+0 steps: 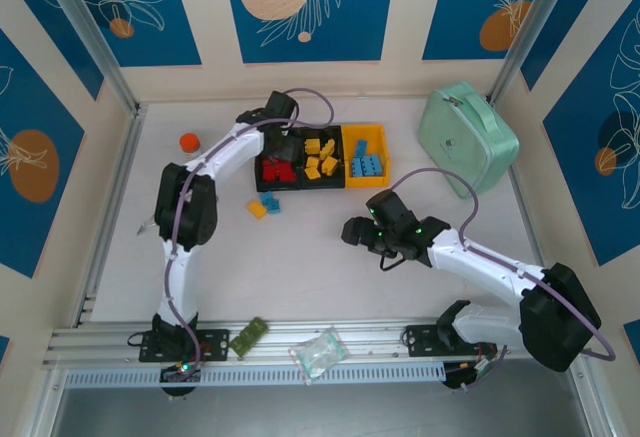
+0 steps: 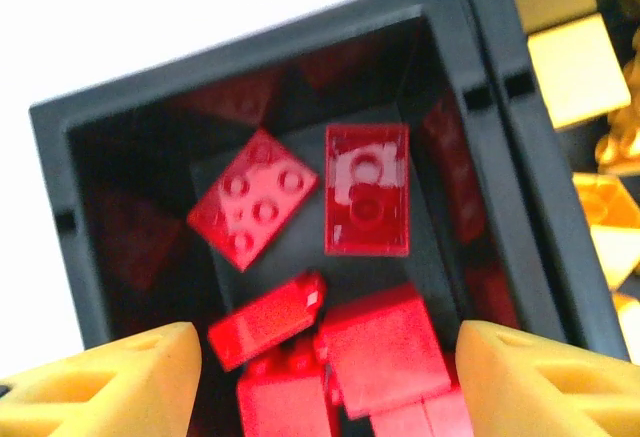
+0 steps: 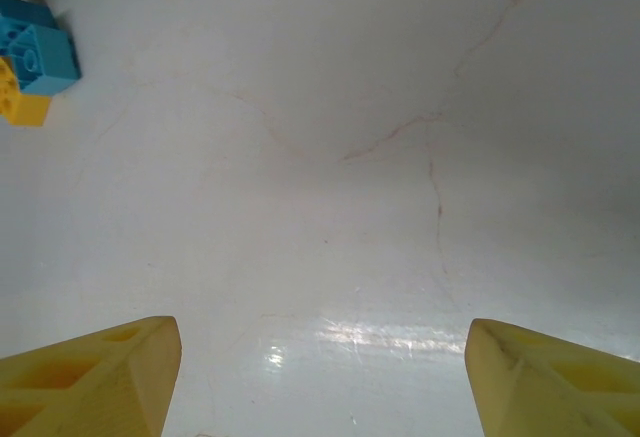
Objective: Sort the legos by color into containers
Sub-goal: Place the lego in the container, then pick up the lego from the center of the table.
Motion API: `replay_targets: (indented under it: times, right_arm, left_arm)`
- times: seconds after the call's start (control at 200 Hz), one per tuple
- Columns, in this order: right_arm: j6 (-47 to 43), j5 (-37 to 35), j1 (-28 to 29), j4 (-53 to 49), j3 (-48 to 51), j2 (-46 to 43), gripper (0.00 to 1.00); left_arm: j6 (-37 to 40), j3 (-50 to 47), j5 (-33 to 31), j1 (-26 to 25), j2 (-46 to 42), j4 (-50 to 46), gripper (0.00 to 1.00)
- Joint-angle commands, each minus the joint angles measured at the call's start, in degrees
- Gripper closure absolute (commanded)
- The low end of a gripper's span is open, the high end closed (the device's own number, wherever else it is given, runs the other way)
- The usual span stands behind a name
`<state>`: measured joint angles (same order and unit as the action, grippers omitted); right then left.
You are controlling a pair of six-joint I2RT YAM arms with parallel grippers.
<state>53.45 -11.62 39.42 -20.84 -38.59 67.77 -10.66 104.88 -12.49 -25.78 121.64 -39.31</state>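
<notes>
My left gripper point(image 1: 283, 149) hangs open over the left black container point(image 1: 262, 183). In the left wrist view its yellow fingers point(image 2: 120, 382) stand wide apart above several red legos point(image 2: 365, 202) lying loose in that container point(image 2: 250, 52); nothing is held. The middle black container point(image 1: 320, 188) holds yellow legos point(image 1: 320, 157). The yellow-orange container point(image 1: 365, 128) holds blue legos point(image 1: 366, 164). A yellow lego point(image 1: 258, 208) and two blue legos point(image 1: 272, 203) lie on the table in front of the containers. My right gripper point(image 1: 356, 232) is open over bare table point(image 3: 322, 342); the two blue legos point(image 3: 40, 49) and the yellow lego point(image 3: 20, 102) sit at the right wrist view's top left.
A mint-green case point(image 1: 467, 137) stands at the back right. An orange-capped bottle point(image 1: 189, 142) is at the back left. A small green circuit board point(image 1: 248, 336) and a clear plastic bag point(image 1: 318, 353) lie on the front rail.
</notes>
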Motion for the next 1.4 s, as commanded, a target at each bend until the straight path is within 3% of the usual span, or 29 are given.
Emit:
replay_targets:
  times: [0.0,0.25,0.38,0.67,0.825,1.11,1.391]
  right_arm:
    - [-2.47,-1.38,0.23,-2.42,-2.54,-1.22,0.25]
    - [-8.70,2.37,-3.48,-3.82,-3.68,-6.48,0.23]
    - [-11.89,5.19,-4.23,-2.63,-3.87,-8.58,0.23]
    - [-17.23,15.43,-3.30,2.11,-3.53,-7.15,0.21]
    - [-17.37,16.19,-3.03,3.39,-2.73,-6.27,0.21]
    - [-16.23,16.12,-2.68,5.11,-0.84,-6.94,0.22]
    - [-15.81,15.13,-2.77,4.49,0.78,-9.14,0.22]
  left_arm:
    - [-2.66,-6.64,1.36,0.03,-9.41,1.34,0.32]
    - [-5.56,-28.03,3.23,-0.14,-25.93,7.69,0.32]
    - [-1.05,-37.89,5.78,-0.07,-32.74,12.49,0.22]
    - [2.02,-47.26,6.75,0.62,-36.48,15.95,0.08]
    - [10.65,-54.43,6.15,0.86,-38.69,23.61,0.08]
    - [17.80,-51.39,15.35,5.48,-33.81,20.38,0.09]
    - [19.84,-50.11,15.74,6.71,-27.98,21.15,0.09]
